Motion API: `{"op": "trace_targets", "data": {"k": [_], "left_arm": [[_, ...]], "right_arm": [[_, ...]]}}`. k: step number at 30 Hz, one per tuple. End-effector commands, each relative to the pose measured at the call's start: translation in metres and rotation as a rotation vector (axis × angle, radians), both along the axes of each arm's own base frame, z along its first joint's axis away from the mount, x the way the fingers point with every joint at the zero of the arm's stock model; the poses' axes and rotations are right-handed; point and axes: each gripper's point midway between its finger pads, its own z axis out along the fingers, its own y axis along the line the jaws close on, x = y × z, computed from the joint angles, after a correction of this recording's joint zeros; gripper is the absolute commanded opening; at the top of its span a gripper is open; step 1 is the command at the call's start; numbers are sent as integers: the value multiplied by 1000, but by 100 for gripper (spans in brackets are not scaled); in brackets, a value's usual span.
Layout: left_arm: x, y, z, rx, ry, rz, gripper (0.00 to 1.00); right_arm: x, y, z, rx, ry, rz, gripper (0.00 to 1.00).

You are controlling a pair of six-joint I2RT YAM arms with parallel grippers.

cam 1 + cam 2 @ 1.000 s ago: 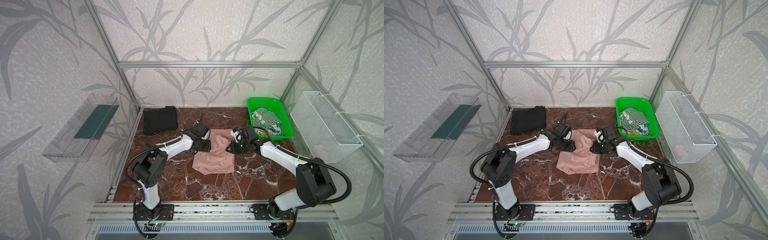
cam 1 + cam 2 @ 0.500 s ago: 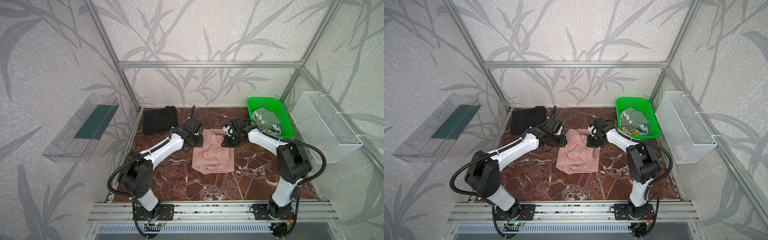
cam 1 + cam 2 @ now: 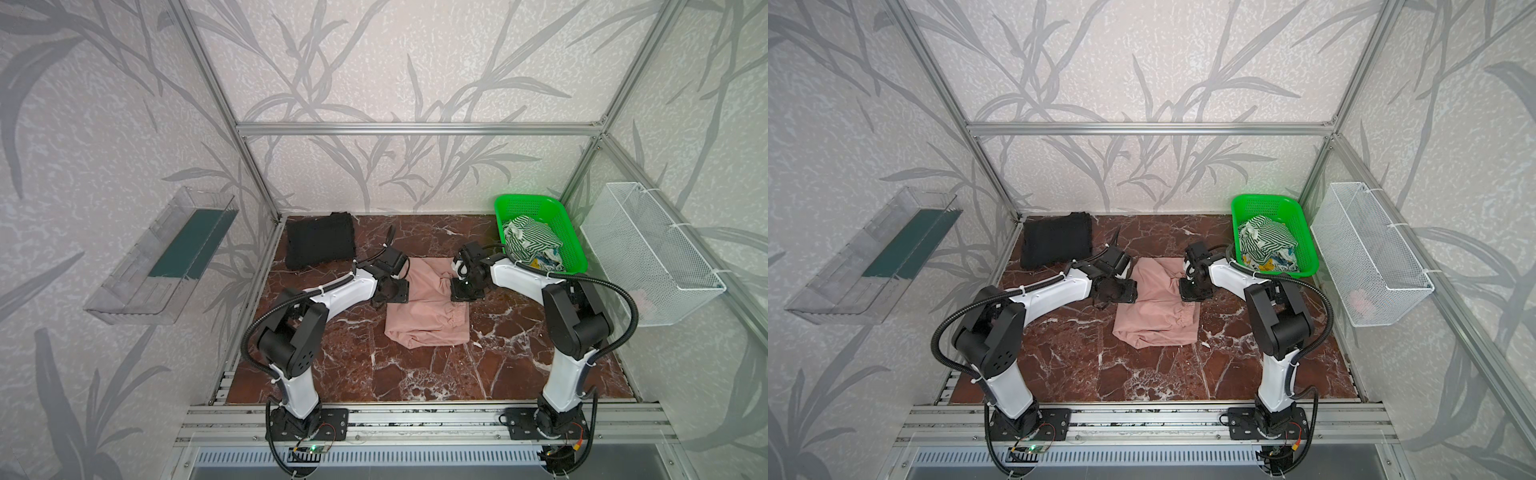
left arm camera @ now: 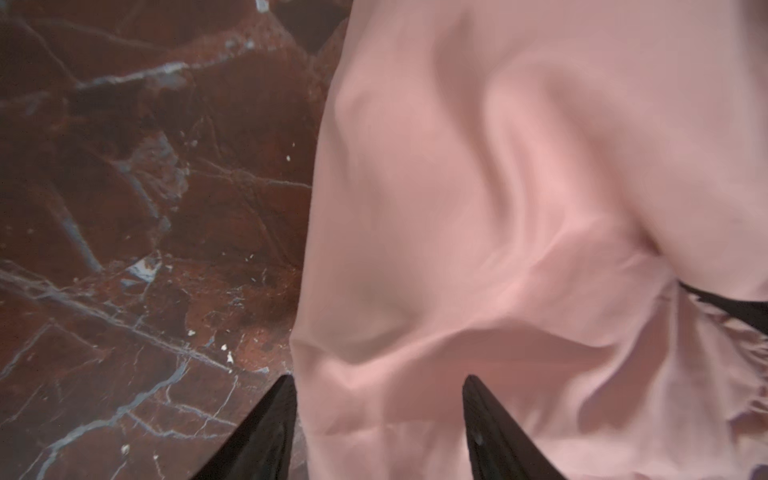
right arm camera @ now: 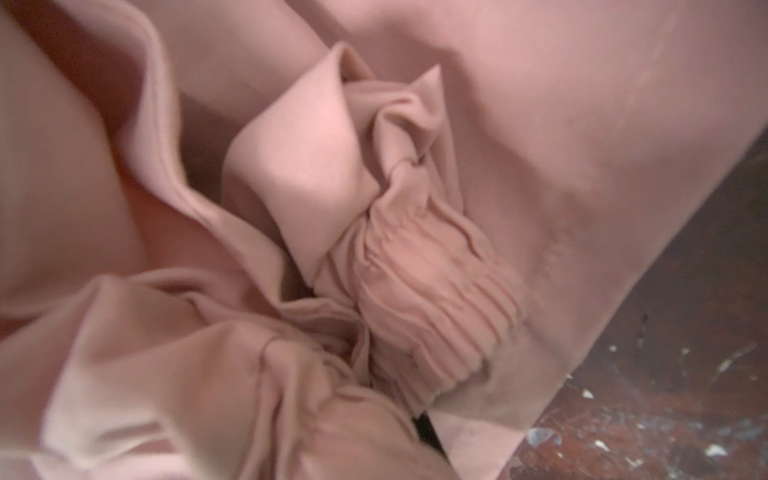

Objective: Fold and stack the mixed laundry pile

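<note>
Step in hand: folding the dusty-pink shorts (image 3: 428,309), which lie rumpled mid-way on the bench (image 3: 415,374). The left hand (image 4: 377,380) straddles their left edge, fingers spread. The right hand (image 3: 465,289) sits over the bunched elastic at their right edge, and I cannot tell its grip. Next, likely: flatten, then fold over.

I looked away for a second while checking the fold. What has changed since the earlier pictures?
The left gripper and right gripper pushed toward the back, then drew forward again. The left jaws now stand open over the edge of the shorts; the right jaws are hidden. The shorts, black shirt and green basket stayed put.
</note>
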Motion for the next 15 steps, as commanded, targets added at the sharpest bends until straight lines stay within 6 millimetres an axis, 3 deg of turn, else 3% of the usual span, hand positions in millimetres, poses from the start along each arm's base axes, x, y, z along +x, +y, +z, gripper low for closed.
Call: {"op": "trace_targets", "data": {"k": [1,5,9,12,15], "left_arm": [[-12,9,-14,13,32,34,61],[-30,7,-26,-36,73,48,45],[-49,-2,-33,-87,88,37,41],[-65,-23,-35,-161,93,10,40],[-83,-57,-31,-267,89,-42,40]], "right_arm": [[3,-10,-17,-67,18,-1,23],[19,-3,-20,-69,16,13,24],[41,6,-18,-63,-13,26,25],[60,15,-17,-59,-37,49,28],[78,30,-18,-25,-54,87,35]]}}
